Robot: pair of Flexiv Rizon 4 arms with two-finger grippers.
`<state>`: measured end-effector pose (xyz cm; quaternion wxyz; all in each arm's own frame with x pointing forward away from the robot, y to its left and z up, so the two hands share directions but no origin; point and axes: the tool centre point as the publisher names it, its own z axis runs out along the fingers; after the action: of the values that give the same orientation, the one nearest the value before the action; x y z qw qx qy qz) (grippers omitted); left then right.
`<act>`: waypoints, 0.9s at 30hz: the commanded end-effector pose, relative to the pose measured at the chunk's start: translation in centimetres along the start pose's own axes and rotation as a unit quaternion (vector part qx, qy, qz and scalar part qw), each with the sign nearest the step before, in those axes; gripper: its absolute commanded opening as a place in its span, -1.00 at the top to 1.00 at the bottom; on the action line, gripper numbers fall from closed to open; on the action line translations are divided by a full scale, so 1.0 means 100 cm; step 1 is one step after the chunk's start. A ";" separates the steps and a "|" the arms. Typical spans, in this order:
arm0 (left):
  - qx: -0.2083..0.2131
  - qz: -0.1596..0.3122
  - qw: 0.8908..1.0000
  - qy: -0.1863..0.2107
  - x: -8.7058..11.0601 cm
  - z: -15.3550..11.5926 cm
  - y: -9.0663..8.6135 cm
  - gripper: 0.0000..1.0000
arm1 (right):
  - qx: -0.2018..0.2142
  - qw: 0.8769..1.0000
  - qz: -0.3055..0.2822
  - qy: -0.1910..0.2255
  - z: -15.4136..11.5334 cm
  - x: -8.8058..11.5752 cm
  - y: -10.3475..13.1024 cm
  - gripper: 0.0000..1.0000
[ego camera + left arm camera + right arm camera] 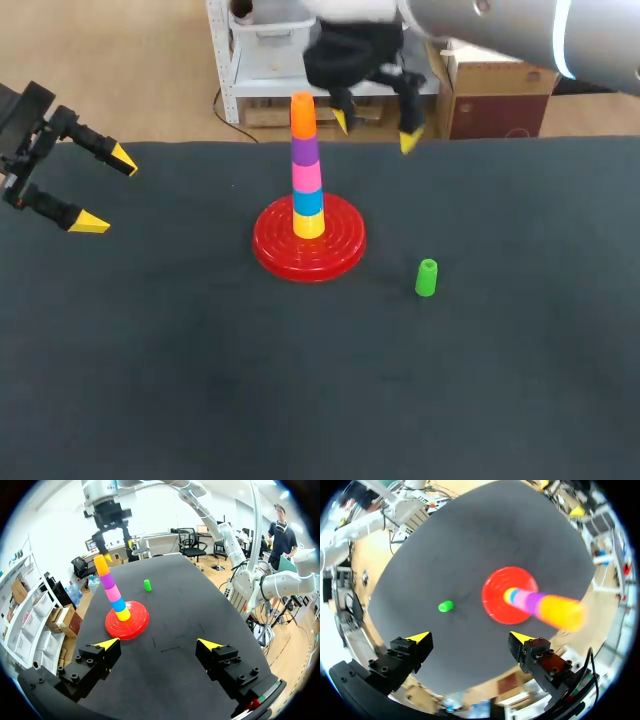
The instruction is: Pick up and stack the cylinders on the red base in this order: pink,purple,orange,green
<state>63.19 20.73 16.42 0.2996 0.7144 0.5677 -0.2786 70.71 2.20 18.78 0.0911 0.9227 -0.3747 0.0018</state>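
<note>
Both empty — left gripper (pixel 106 191) and right gripper (pixel 375 132), fingers (pixel 100 657) apart — green cylinder (pixel 426 278) upright near red base (pixel 275 250)

There is one red base (pixel 308 252). There are six cylinders: yellow cylinder (pixel 308 224), blue cylinder (pixel 308 201), pink cylinder (pixel 307 177), purple cylinder (pixel 305 150), orange cylinder (pixel 303 114) and green cylinder (pixel 427 278). There are two end effectors: left end effector (pixel 108 191) and right end effector (pixel 375 132).

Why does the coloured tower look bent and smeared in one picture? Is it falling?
Right wrist view: the tower is seen from almost straight above, its orange cylinder close to the lens, so swollen and blurred. Left wrist view: the lens curves it into a lean. Head view: it stands straight and sharp on the red base.
</note>
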 end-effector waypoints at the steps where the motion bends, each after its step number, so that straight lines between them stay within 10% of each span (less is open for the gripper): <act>1: -0.001 0.001 1.000 0.000 0.001 0.000 0.000 -1.00 | 0.281 0.958 0.043 0.049 0.048 0.000 0.058 -1.00; 16: -0.001 0.001 1.000 0.000 0.001 0.000 0.000 -1.00 | 0.261 0.941 0.216 -0.004 0.142 0.007 0.080 -1.00; 27: -0.001 0.001 1.000 0.000 0.001 0.000 0.000 -1.00 | 0.257 0.941 0.218 -0.008 0.142 0.012 0.063 -1.00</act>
<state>63.19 20.73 16.42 0.2996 0.7144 0.5676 -0.2786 66.86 -5.12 5.81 0.0267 0.8245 -0.5651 -0.0117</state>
